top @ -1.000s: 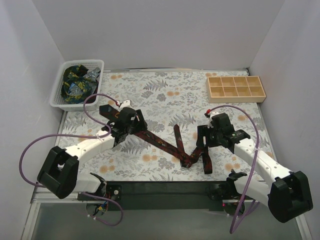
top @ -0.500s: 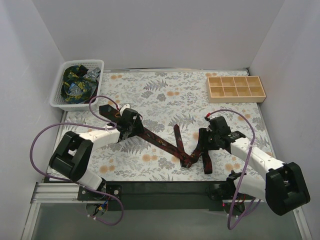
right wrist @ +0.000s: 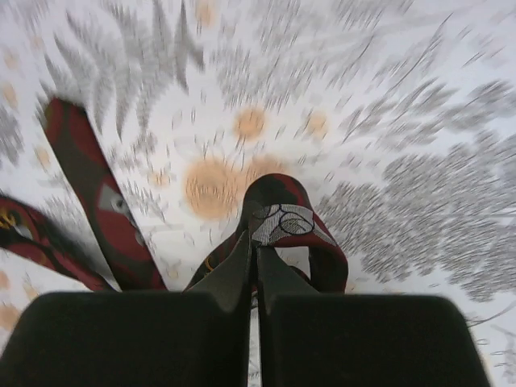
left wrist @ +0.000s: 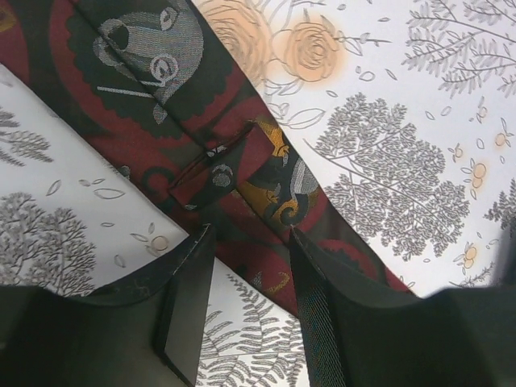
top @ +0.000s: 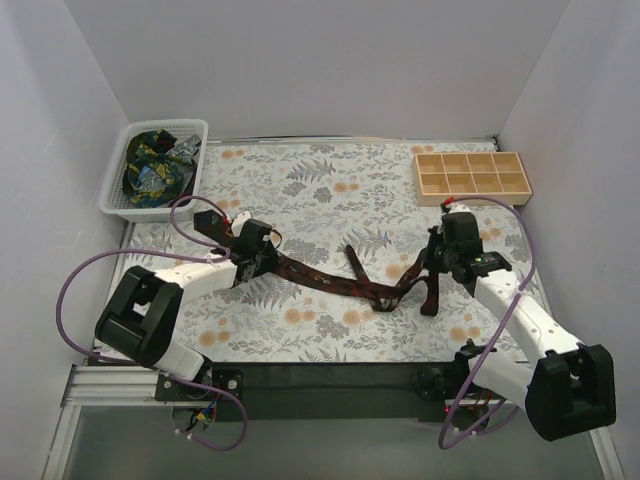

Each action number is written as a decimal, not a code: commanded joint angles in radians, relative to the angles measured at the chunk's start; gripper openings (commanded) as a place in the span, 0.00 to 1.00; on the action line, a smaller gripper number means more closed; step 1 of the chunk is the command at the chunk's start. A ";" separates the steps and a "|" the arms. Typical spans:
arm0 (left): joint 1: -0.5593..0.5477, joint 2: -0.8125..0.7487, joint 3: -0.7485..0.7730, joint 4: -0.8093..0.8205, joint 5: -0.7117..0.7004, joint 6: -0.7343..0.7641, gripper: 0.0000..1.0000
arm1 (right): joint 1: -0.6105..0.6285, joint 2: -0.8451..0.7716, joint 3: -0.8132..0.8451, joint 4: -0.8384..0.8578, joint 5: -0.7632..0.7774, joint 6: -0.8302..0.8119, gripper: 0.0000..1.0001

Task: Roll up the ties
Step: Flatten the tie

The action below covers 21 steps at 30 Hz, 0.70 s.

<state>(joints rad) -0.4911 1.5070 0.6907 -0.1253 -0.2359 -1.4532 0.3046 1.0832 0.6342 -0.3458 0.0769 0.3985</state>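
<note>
I find the maroon tie (top: 318, 280) mid-table, long axis left to right. The right gripper (right wrist: 256, 256) pinches its right fold. The left gripper (left wrist: 248, 246) straddles the wide left end, jaws narrowly apart.

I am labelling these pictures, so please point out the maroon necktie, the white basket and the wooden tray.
maroon patterned fabric necktie (top: 320, 279): top view, middle of its band.
white plastic mesh basket (top: 168, 124): top view, far rim.
light wooden compartment tray (top: 470, 199): top view, near outer wall.
</note>
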 commanded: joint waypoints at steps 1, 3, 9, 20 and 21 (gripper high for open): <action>0.013 -0.039 -0.033 -0.099 -0.080 -0.021 0.40 | -0.091 -0.072 0.145 0.036 0.128 -0.036 0.01; 0.016 -0.048 -0.036 -0.123 -0.094 -0.033 0.39 | -0.171 -0.098 0.205 0.036 0.141 -0.043 0.01; 0.020 -0.082 -0.057 -0.157 -0.114 -0.056 0.36 | -0.294 -0.137 0.286 0.036 0.101 -0.040 0.01; 0.020 -0.149 -0.068 -0.185 -0.088 -0.039 0.41 | -0.384 -0.215 0.082 -0.033 0.253 0.098 0.03; 0.020 -0.149 -0.071 -0.189 -0.092 -0.042 0.41 | -0.395 -0.223 0.075 -0.041 0.311 0.112 0.04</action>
<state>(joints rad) -0.4789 1.3983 0.6353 -0.2687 -0.3073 -1.4960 -0.0666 0.8898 0.7284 -0.3573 0.2623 0.4438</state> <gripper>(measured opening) 0.406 0.037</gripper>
